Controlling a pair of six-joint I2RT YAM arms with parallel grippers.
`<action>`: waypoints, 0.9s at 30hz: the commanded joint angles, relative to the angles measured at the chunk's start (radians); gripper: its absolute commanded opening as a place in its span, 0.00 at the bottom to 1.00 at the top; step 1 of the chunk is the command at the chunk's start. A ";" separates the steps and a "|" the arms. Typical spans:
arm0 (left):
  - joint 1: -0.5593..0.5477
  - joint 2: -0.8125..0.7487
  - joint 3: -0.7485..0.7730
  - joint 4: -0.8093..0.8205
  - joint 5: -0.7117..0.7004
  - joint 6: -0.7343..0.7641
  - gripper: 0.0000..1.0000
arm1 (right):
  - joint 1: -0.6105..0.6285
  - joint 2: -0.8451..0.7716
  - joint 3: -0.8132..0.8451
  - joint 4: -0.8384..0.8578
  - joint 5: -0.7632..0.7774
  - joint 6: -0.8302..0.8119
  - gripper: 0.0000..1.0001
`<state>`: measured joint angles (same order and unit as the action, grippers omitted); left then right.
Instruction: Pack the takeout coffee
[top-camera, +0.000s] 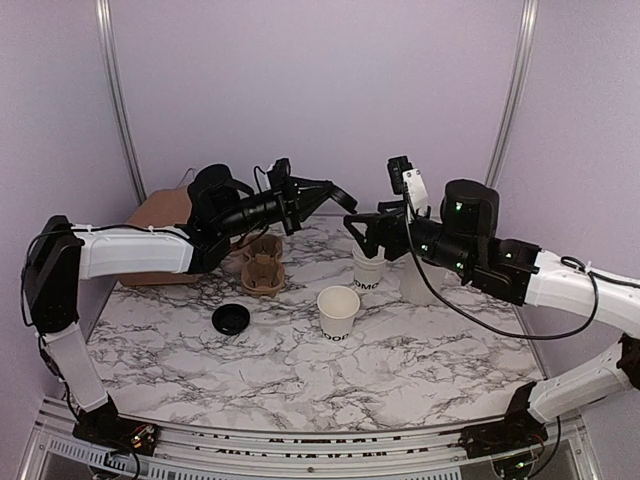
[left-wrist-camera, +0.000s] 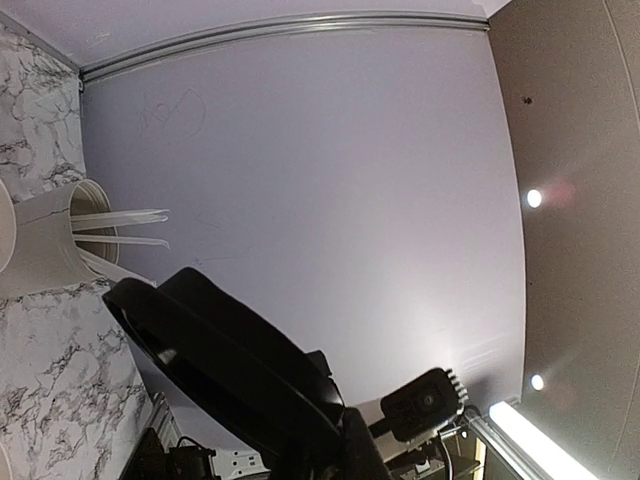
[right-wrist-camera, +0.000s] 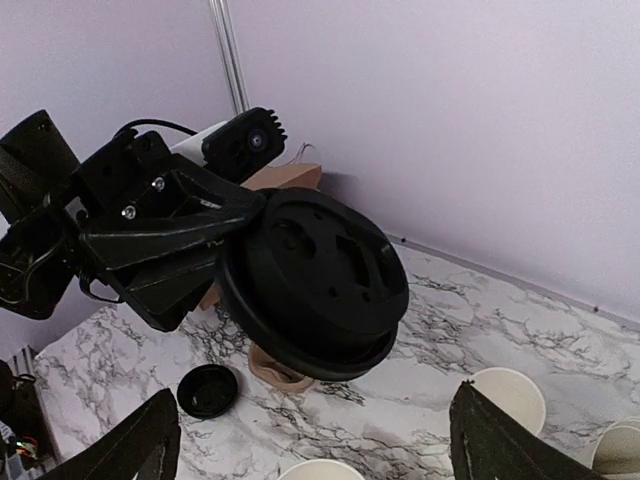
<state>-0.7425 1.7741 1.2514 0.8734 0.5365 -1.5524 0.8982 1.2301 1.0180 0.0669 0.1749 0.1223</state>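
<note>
Left gripper (top-camera: 324, 194) is clamping a round black lid (right-wrist-camera: 315, 280) in mid-air; right gripper (top-camera: 356, 230) is hanging wide open beside it. White cup (top-camera: 338, 310), black lettering, is standing uncovered near centre.

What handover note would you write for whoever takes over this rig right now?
Left gripper: shut on a black lid, held in the air over the far side of the table.
Right gripper: open, empty, facing that lid, above the stack of cups.
Lettered cup: upright, uncovered, untouched. A second black lid lies flat to its left; the cardboard carrier stands behind.
Done: one lid is in hand.
Left: lid the cup, then probably seat it in the carrier.
</note>
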 joint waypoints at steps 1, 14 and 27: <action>0.000 0.016 0.043 0.195 0.176 0.070 0.00 | -0.145 -0.041 -0.029 0.054 -0.412 0.287 0.90; 0.000 0.028 0.067 0.465 0.358 0.041 0.00 | -0.280 -0.040 -0.114 0.386 -0.729 0.709 0.91; -0.007 0.065 0.090 0.536 0.377 0.005 0.00 | -0.279 0.013 -0.100 0.542 -0.787 0.884 0.86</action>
<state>-0.7433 1.8149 1.3121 1.3346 0.8902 -1.5398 0.6247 1.2156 0.8906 0.5293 -0.5755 0.9356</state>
